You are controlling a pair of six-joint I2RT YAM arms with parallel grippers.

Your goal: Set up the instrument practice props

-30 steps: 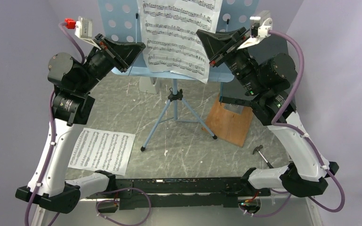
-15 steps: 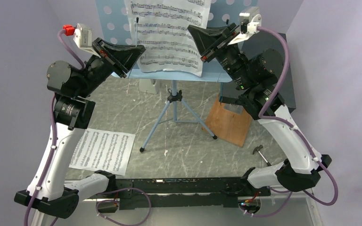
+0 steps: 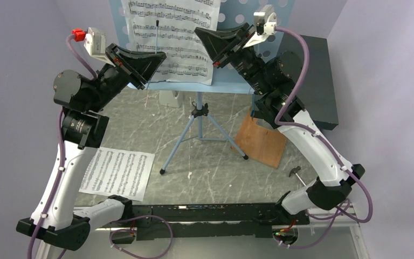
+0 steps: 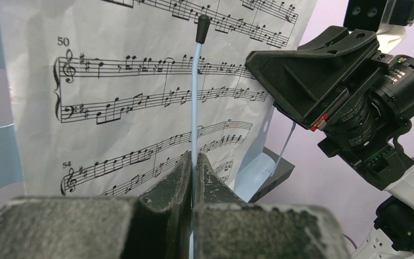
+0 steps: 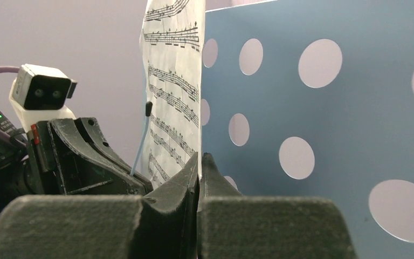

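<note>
A loose sheet-music page (image 3: 117, 172) lies flat at the far left of the grey marbled table (image 3: 215, 172), just beside the lower link of the left arm. Above it, the left gripper (image 3: 159, 55) reaches up to the front of the light blue music stand (image 3: 194, 88). Its jaws are pinched almost fully together on the stand's thin blue retainer wire (image 4: 195, 108). The wire rises from between the fingertips (image 4: 178, 178) to a black tip and lies across the printed staves.

The stand is upright at the back centre of the table, with its tripod legs (image 3: 179, 143) spread on the surface and its perforated desk facing the arms. A propped page (image 3: 170, 38) of sheet music stands on the desk with its lower edge down at the shelf, covering the left and middle of the blue panel. Below the shelf, just left of the post, the small grey-white metronome (image 3: 170, 98) sits on the table with its top hidden by the shelf.

The right gripper (image 3: 200, 35) comes in from the right, its jaws closed tight on the right-hand edge of the propped page. In the right wrist view the paper runs up from between the fingers (image 5: 178, 186), with the bare holed panel just beside it.

Further right, a wooden board (image 3: 261, 143) lies near the right arm. A dark box (image 3: 321, 81) sits at the back right, and a small hammer (image 3: 296, 174) lies close to the right arm's base link.
</note>
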